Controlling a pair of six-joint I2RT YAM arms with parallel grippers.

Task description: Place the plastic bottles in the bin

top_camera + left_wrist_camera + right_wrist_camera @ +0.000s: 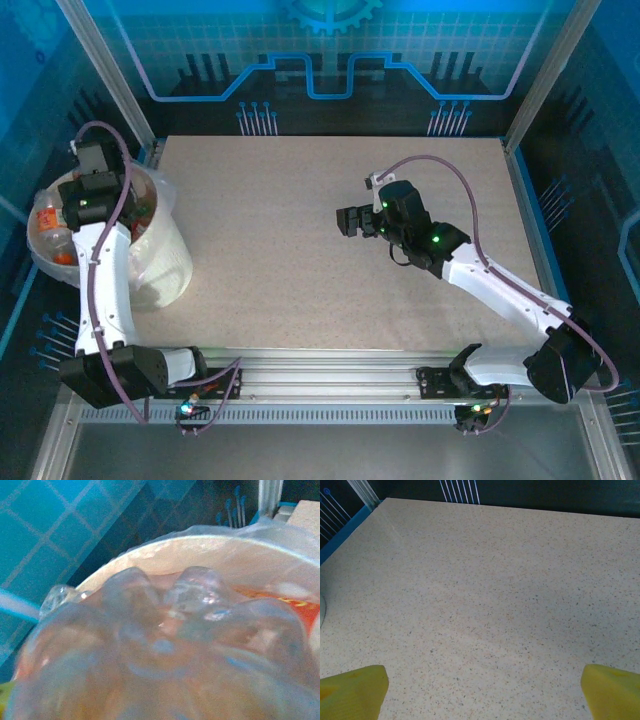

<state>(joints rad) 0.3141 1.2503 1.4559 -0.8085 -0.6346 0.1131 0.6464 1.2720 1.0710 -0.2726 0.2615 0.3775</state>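
The left gripper (90,172) hangs over the mouth of the bin (160,265), toward its far side. In its wrist view a clear bottle (165,630) sits close against the lens with its lobed base turned to the camera. The gripper's own fingers are lost behind that blur, so I cannot tell whether they clamp the bottle or stand apart from it. Since the base faces the lens, I judge that the bottle's long axis runs roughly away from the camera, along the line the gripper points, and not across the bin. Just beyond the bottle curves the cream rim (210,540) under its thin liner (280,530), so the bottle lies within the rim's circle, not outside it. A release from here should, I judge, drop it straight onto the other bottles (48,222), whose orange and red show in the opening on either side of the arm. The bin stands at the left edge of the counter (330,290), near the left arm's base and well apart from the right arm. The right gripper (352,220) hovers over the middle of the counter and points toward the bin. Its yellow fingertips (352,690) are spread wide with speckled surface between them. The left arm is plainly the nearer one, and the coming move looks to be its alone: let go above the opening.
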